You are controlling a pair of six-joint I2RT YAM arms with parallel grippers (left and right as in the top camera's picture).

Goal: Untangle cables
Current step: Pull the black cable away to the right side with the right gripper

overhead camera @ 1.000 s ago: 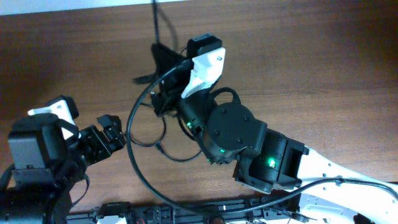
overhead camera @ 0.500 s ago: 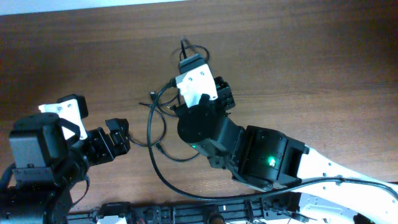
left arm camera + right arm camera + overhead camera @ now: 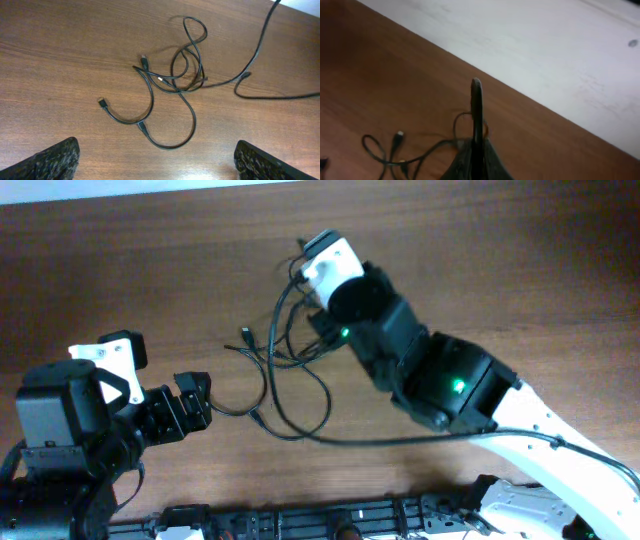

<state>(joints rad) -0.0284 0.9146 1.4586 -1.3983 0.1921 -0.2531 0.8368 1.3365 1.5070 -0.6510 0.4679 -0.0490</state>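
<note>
Since a second ago, swings farther out across the surface [image 3: 60,50] with the right tool [image 3: 476,97], uncovering the tangle. Nearest, holds the left tool [image 3: 197,400] spread wide and empty, near a loose plug [image 3: 103,103]. Beyond, leaves the cables [image 3: 176,89] lying mid-surface, loops crossed in one knot. Farthest, shows the right tool pressed together, seemingly pinching one strand above the tangle's far end. Looks like the pulling-apart step, one cable already pulled free. Next calls for carrying the freed cable to the right with the right tool, then laying it down.
</note>
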